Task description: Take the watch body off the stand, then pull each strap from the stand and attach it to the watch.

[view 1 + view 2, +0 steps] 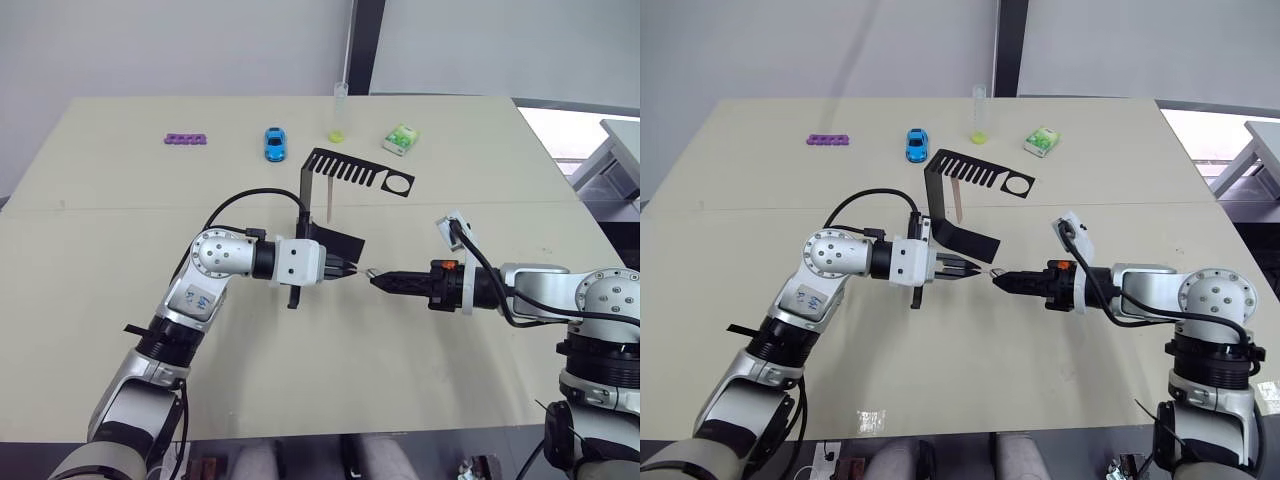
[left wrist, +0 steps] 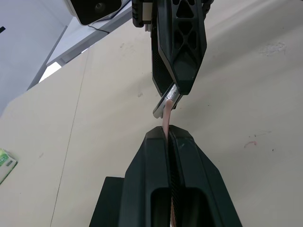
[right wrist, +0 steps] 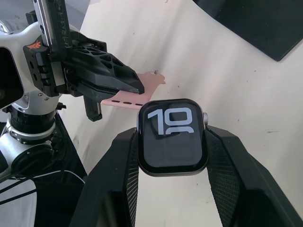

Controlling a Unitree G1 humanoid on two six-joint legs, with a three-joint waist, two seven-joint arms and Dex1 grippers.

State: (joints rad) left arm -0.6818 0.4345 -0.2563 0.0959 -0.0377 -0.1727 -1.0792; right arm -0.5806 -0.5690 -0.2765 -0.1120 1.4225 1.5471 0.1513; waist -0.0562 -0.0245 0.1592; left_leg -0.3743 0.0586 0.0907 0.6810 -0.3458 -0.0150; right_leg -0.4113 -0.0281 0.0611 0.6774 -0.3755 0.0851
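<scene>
The right gripper (image 3: 171, 142) is pinching the small square dark-screened watch body (image 3: 172, 136), while the left gripper (image 2: 169, 137) is squeezing a thin pink strap (image 3: 127, 94) just beside it.

Large pale digits reading "10" are shown on the dark screen of the watch body (image 3: 173, 137), which is clamped between the two black fingers of the right claw (image 3: 173, 156) in the right wrist view. The digits sit in the upper half of the screen, toward 12 o'clock. A small white label with dark handwritten marks is seen on the left arm's forearm (image 1: 195, 297) in the head views, but the marks are too small to be read. Printing on the green-and-white small box (image 1: 400, 138) at the far side of the table cannot be made out either.
</scene>
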